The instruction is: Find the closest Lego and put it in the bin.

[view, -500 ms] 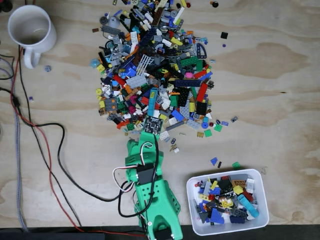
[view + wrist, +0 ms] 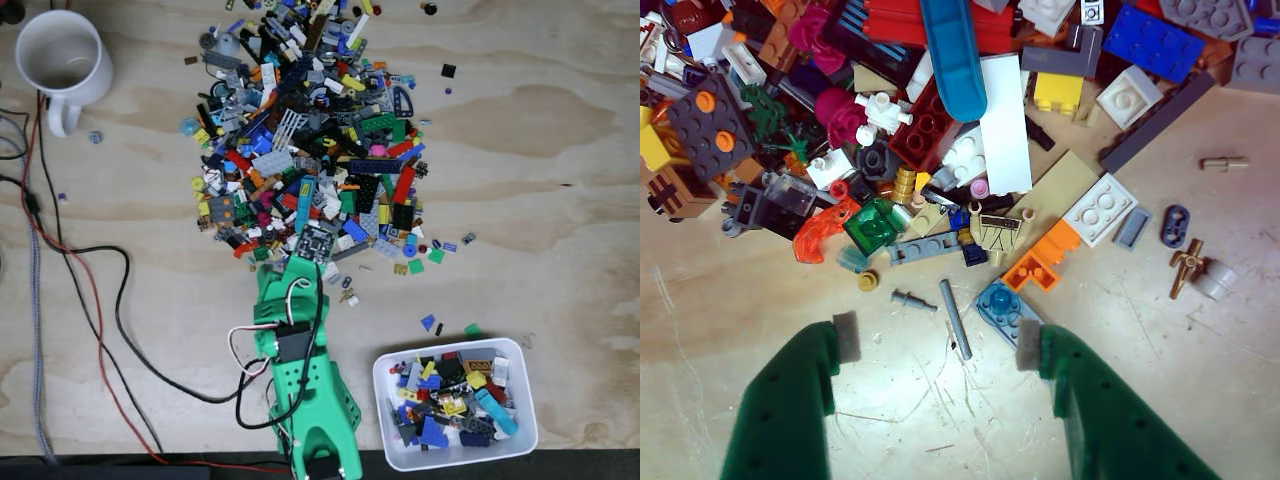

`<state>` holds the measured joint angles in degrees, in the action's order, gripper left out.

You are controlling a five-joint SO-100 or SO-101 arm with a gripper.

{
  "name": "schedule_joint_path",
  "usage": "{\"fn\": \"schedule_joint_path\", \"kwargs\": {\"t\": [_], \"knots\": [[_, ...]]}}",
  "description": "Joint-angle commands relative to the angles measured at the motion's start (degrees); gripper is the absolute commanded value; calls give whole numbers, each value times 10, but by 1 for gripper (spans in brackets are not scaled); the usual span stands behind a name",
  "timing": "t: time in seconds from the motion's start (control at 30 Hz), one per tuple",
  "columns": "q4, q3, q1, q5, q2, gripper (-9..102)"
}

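While the green gripper (image 2: 937, 342) hung partly open and empty well above the plywood counter (image 2: 940, 420), it straddled a thin grey rod (image 2: 956, 320) at the near edge of the Lego pile (image 2: 310, 130), apparently lined up to pinch that closest piece. One pad (image 2: 1028, 344) sat just beside a translucent blue piece (image 2: 1002, 305). The bin (image 2: 384, 420), already holding bricks, stood well apart toward the lower right of the fixed view.

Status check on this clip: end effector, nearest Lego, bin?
End effector partly open, raised above pile's near edge. Grey rod and blue round piece lie between the fingers, ungrasped. Bin partly filled, off to the right in the fixed view.
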<state>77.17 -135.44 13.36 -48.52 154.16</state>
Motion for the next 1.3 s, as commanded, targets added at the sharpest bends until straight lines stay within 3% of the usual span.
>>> {"fn": "schedule_joint_path", "kwargs": {"t": [0.0, 0.37, 0.63, 1.27], "knots": [[-19, 13, -12, 0, -13, 23], [-229, 175, -80, -62, -402, 23], [-251, 267, -103, -115, -533, 23], [-270, 252, -92, -137, -584, 13]]}}
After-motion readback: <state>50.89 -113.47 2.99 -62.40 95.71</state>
